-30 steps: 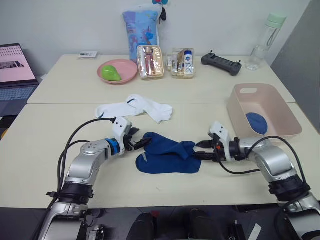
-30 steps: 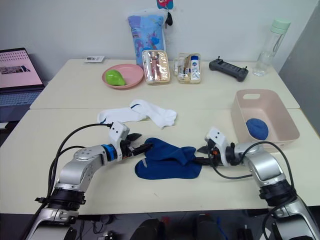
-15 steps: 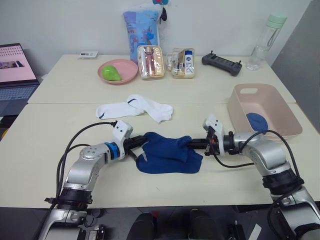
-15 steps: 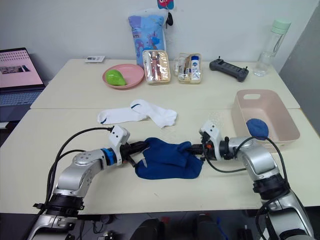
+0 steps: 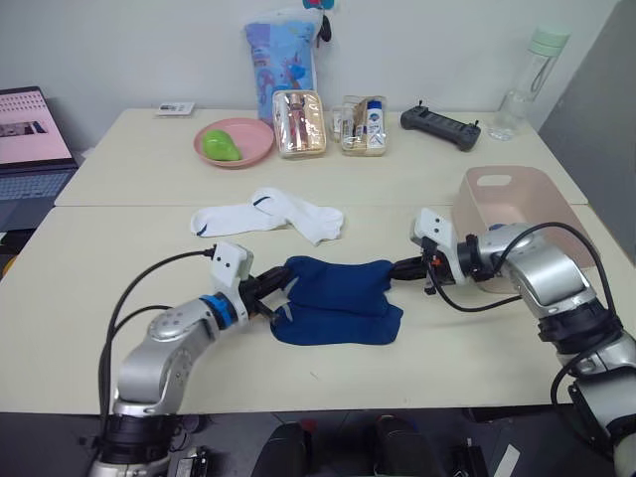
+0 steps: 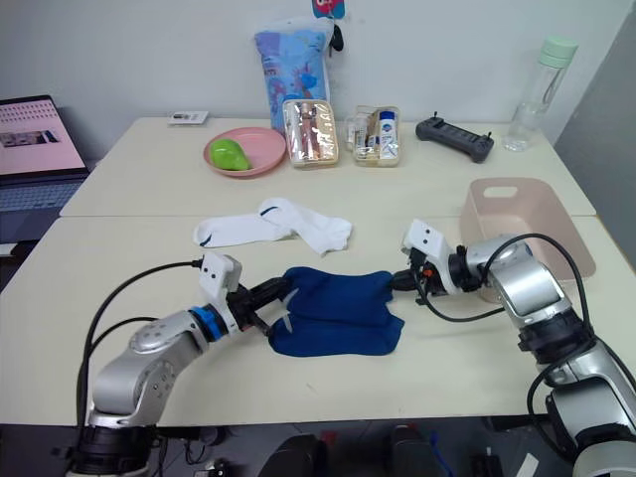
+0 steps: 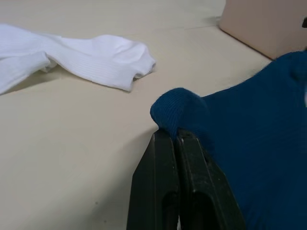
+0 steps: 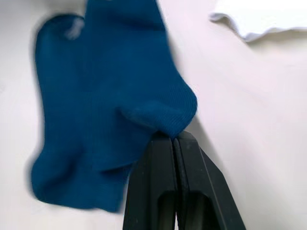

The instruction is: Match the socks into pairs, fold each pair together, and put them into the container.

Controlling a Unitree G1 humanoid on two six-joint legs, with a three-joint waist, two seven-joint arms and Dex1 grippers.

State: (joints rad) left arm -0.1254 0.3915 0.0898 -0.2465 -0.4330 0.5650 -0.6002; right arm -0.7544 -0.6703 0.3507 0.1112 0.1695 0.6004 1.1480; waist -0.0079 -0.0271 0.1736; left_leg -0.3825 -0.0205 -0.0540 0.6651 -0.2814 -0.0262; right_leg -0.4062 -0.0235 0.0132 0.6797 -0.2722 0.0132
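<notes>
blue socks (image 5: 336, 298): soft ribbed knit cloth, matt
white socks (image 5: 268, 213): ribbed cloth
tabletop (image 5: 119, 258): smooth, matt cream
tub (image 5: 517, 199): smooth pink plastic

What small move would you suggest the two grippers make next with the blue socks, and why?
Probably lower the lifted edge and let go, laying the far sock flat beside the near one. The left gripper and right gripper each pinch an end of the blue socks with shut jaws, the far edge raised off the table while the near part lies flat.

Two cream tables (image 5: 119, 248) abut before a white wall (image 5: 119, 50), a laptop (image 5: 30, 139) at left.
</notes>
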